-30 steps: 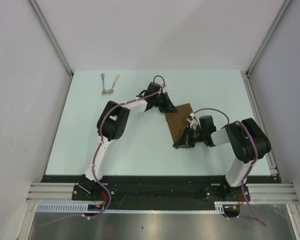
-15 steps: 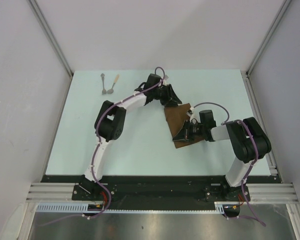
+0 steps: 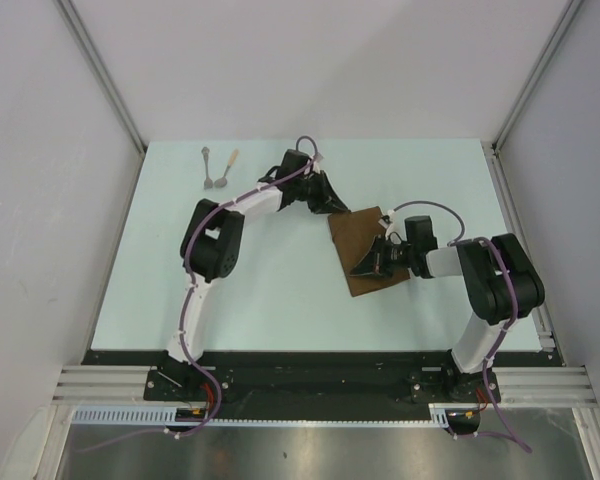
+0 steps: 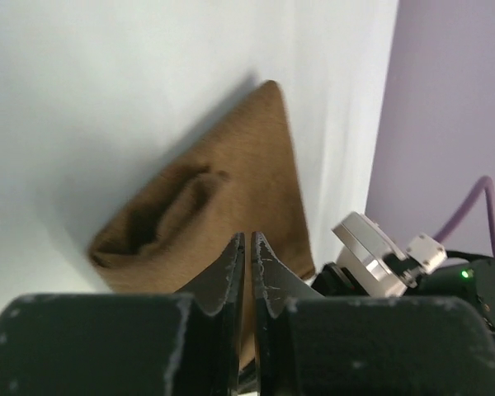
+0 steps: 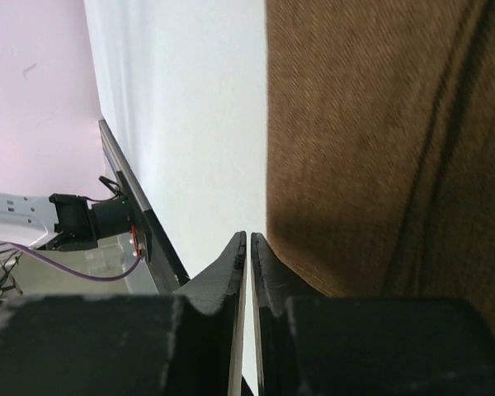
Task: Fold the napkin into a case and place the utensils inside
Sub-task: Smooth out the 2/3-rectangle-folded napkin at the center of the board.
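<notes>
1. The napkin (image 3: 348,245) lies right of centre on the table (image 3: 270,290). It is folded into a brown rectangle set at a slant. In the left wrist view one end bulges in a loose, rumpled fold.
2. The left gripper (image 4: 247,241) hangs by the napkin's far corner. Its jaws are drawn together to a hairline slit, with nothing between them.
3. The right gripper (image 5: 247,241) sits low over the napkin's near half, its jaws likewise pressed almost together. Only pale table shows through the slit, and the cloth's edge lies just beside one finger. Whether a fingertip rests on the cloth I cannot tell.
4. The utensils (image 3: 223,180) lie side by side at the table's far left, well apart from the napkin and both grippers.
</notes>
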Robot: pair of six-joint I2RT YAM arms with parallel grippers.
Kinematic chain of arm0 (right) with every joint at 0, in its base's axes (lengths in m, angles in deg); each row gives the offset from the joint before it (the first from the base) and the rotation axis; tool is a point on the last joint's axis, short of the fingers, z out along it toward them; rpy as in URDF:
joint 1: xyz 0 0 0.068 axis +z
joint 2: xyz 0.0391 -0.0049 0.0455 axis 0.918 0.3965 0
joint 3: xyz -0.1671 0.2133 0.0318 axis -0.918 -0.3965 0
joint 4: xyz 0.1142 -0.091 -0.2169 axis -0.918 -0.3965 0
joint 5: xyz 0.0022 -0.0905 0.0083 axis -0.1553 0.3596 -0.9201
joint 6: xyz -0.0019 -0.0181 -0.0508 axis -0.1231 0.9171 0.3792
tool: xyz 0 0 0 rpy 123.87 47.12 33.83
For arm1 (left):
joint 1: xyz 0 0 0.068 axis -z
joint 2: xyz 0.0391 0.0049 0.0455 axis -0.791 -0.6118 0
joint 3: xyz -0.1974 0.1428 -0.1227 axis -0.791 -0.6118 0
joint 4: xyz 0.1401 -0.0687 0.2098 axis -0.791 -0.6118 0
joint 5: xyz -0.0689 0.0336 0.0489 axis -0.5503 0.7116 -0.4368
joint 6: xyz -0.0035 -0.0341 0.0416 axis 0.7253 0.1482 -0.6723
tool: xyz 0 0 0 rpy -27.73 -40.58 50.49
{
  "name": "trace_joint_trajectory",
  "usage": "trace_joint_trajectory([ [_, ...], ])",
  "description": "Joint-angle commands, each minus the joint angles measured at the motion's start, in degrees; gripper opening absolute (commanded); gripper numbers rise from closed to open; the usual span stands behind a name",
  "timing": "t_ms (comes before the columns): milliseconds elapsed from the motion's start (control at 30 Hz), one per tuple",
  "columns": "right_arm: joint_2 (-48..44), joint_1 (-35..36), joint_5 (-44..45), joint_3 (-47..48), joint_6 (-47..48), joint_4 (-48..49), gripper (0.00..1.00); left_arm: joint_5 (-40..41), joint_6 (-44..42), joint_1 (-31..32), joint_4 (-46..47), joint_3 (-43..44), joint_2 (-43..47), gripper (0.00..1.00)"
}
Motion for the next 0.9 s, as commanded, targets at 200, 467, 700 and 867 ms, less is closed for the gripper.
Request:
trace_joint_trajectory([
  [200,2.6,-0.4,-0.6,-1.4,-0.2,3.4,0.09,-0.1,-1.3,-0.4,1.2,6.8,-8.7,0.09],
  [467,-12.4,-3.2,9.8,4.9,3.8,-18.5,0.33,2.8,-6.9,0.5,-5.1,8.4,-0.9,0.39],
  [700,-19.3,-11.1,24.9,7.8,7.6,-33.1,0.7,5.3,-9.2,4.1,-8.8,4.6,8.2,0.61],
  [867,-17.4,-15.9,25.3,5.6,9.0,-34.0,0.79,12.8,-15.4,10.7,-14.3,3.2,12.8,0.65],
])
